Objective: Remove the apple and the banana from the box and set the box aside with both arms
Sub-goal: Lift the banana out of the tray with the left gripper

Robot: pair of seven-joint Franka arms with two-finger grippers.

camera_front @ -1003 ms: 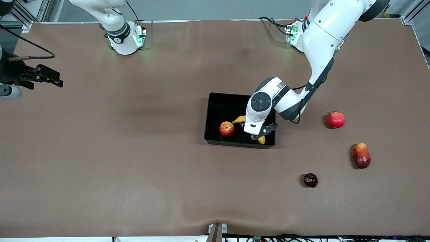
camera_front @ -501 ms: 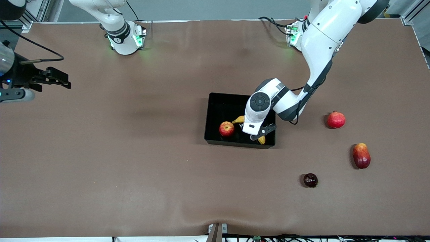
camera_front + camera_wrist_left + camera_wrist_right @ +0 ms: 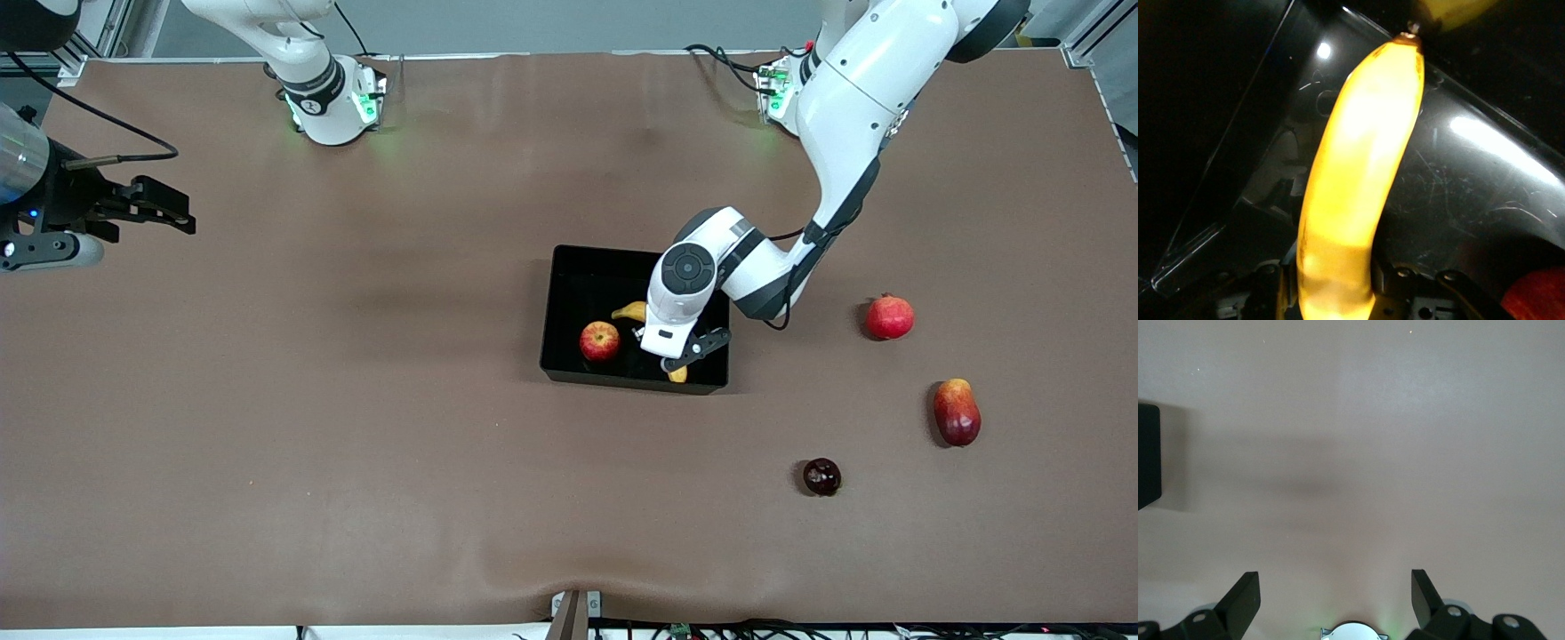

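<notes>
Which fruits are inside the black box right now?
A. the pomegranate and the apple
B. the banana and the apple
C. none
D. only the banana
B: the apple lies in the black box, and the banana is in there beside it, under the left gripper.

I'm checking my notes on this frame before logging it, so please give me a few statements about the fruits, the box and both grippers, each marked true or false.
1. The apple lies inside the black box. True.
2. The left gripper is in the box, shut on the banana. True.
3. The right gripper is shut on the pomegranate. False: it is open and holds nothing, over bare table at the right arm's end.
4. The pomegranate lies inside the box. False: it lies on the table toward the left arm's end.
5. The mango-like fruit lies nearer the front camera than the pomegranate. True.
</notes>
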